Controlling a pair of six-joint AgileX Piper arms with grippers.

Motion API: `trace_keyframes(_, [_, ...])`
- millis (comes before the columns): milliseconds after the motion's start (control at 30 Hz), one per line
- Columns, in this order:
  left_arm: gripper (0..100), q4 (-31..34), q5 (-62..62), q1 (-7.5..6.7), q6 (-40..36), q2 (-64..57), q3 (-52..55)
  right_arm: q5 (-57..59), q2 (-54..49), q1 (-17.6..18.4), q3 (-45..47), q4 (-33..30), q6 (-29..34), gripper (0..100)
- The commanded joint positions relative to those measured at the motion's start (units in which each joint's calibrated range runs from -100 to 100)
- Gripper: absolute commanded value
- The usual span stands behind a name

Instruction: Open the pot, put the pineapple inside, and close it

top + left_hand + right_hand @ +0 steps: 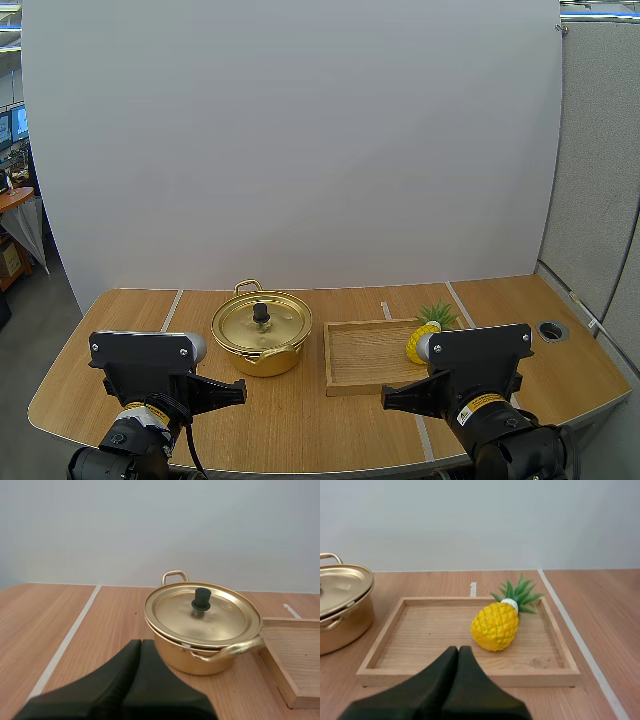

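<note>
A gold pot [262,350] stands on the table with its lid [261,322] on, a black knob [261,312] at the lid's centre. The pot [200,652] and its lid [202,612] sit just ahead of my left gripper [140,642], whose fingers lie together as one wedge. A yellow pineapple [496,625] with green leaves lies on its side in the wooden tray [390,630], just beyond my shut right gripper [458,649]. From above, the pineapple [422,338] rests at the tray's [365,355] right end. Left gripper [240,390] and right gripper [386,397] hover near the front edge.
The pot [342,607] stands left of the tray with a small gap between them. A round grommet hole [552,329] sits at the table's far right. White tape lines [170,310] cross the tabletop. Bare wood lies left of the pot.
</note>
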Motion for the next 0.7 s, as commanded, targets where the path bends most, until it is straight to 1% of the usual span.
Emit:
trace_keyframes(0, [0, 0.5, -0.8, 0.27, -0.1, -0.3, -4.4, -1.3, -0.3, -0.2, -5.5, -2.4, -0.2, 0])
trace_keyframes(233, [0, 0.6, 5.2, 0.27, 0.0, -0.3, -15.2, -1.3, -0.3, -0.2, -15.1, -2.8, -0.2, 0])
trace_keyframes(333, [0, 0.6, 6.8, 0.27, 1.4, -0.3, -19.3, 0.1, -0.3, -0.2, -19.1, -4.1, -0.2, 0])
trace_keyframes(500, [0, 0.6, 7.7, 0.27, 4.8, -0.3, -26.2, 9.5, -0.3, -0.2, -26.5, -4.5, -0.2, 0])
trace_keyframes(667, [0, 0.6, 19.1, 0.27, 7.4, -0.3, -33.5, 21.8, -0.3, -0.2, -33.8, -4.5, -0.2, 0])
